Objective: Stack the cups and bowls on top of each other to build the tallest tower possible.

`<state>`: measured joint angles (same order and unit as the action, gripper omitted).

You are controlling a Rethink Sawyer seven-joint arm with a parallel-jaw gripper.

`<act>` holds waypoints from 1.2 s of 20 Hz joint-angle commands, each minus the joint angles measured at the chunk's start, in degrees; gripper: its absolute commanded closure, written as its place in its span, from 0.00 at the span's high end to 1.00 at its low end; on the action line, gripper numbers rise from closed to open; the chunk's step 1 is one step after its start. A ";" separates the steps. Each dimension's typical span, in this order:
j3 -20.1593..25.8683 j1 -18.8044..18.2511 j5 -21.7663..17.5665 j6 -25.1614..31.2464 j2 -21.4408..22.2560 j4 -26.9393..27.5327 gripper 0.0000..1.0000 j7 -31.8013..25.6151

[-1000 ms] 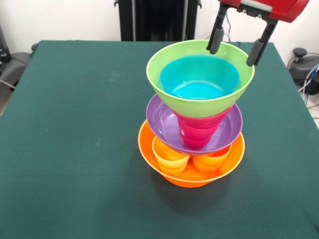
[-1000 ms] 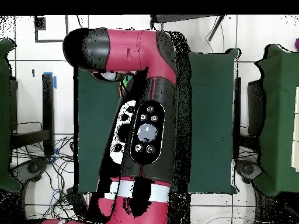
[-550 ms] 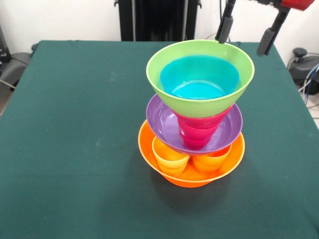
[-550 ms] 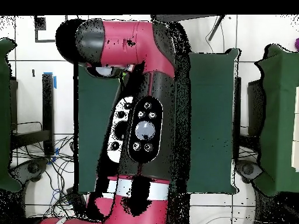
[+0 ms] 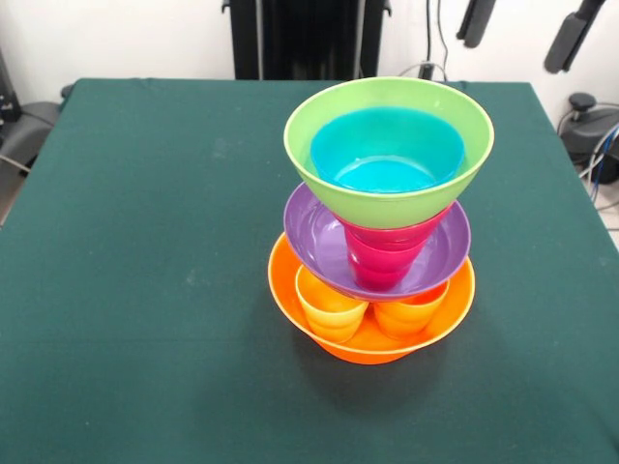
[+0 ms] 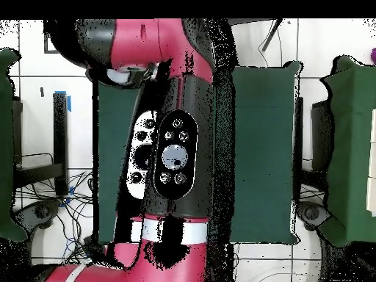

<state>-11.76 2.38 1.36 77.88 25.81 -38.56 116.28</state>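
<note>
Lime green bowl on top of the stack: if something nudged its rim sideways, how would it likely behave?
The lime green bowl would probably tip rather than slide: it flares wide above the narrow red cup beneath it. It looks like thin, glossy plastic, so likely light and slippery. The light blue bowl nested inside adds weight high up, so a topple seems plausible.

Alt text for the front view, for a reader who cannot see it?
A tower on a green table: orange bowl with two cups, purple bowl, red cup, green bowl holding a blue bowl. The open claw hangs above, empty.
</note>
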 commanded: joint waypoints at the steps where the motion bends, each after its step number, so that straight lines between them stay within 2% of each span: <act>1: 6.72 1.14 -0.60 6.95 -4.29 3.21 1.00 -4.58; 4: 6.39 1.79 -0.59 3.23 -2.86 -0.71 1.00 -3.45; 10: 5.96 3.32 -0.13 -4.94 1.42 -12.10 1.00 -0.57; 24: 4.56 5.11 -0.94 -14.87 3.03 -20.69 1.00 2.12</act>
<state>-11.28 6.73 2.13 67.90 29.16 -48.28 116.28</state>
